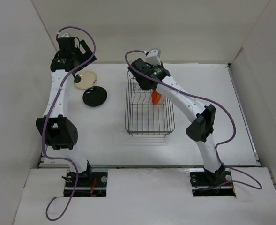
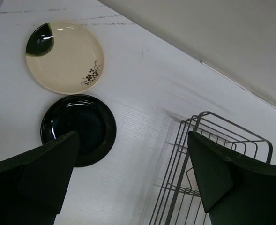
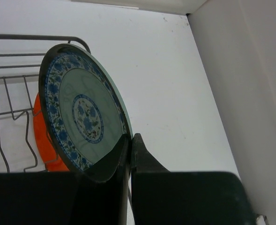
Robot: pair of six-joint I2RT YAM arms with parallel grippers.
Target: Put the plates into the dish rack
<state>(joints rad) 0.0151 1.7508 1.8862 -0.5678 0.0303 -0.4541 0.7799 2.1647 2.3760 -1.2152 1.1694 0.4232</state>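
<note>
Right gripper: jaws pinched almost together on the lower rim of a teal-green round plate with a blue floral border. The plate stands on edge, slightly tilted, over the far end of the rack.
Dish rack: a rectangular basket of thin dark metal wire sits mid-table, its long side running away from the arm bases.
Inside the rack: a bright orange round plate stands on edge among the wires at the far right, just behind the teal-green plate. Whether the teal-green plate already rests on the wires cannot be told.
Left gripper: fingers spread wide with nothing between them, hanging above the far left of the table, near the cream plate.
Cream plate: a cream round plate with a dark green patch at its rim and a small dark flower sprig lies flat at the far left of the table, outside the rack.
Black plate: a glossy black round plate lies flat just beside the cream one, on its near side, with their rims touching. It is well apart from the rack.
Table: a white surface with a faint grain.
Room: plain white panels close in the table on the left, far and right sides. A purple cable loops along each arm.
</note>
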